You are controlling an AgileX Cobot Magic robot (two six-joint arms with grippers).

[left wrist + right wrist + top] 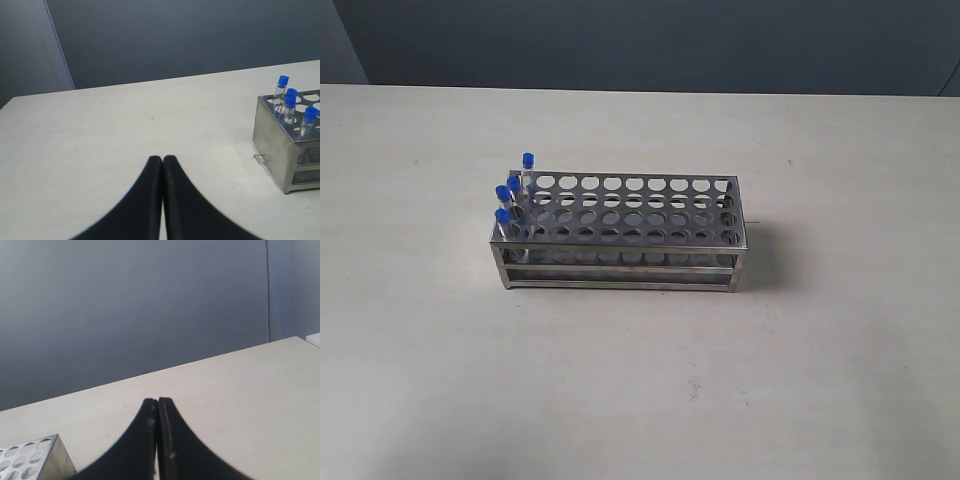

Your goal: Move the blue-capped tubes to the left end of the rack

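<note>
My left claw (163, 159) is shut tight and empty; right claw (157, 401) same, pads touching, nothing held. All four tubes (513, 186) stand at the rack (630, 215) end nearest my left claw, ahead of it and well apart. Job looks done. Risk: if I reach in with shut jaws I'd knock a leaning tube or shove the loose rack

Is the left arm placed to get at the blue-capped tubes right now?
Probably yes: only table lies between the left gripper and the rack end where the tubes stand, though its jaws are shut and must open first.
</note>
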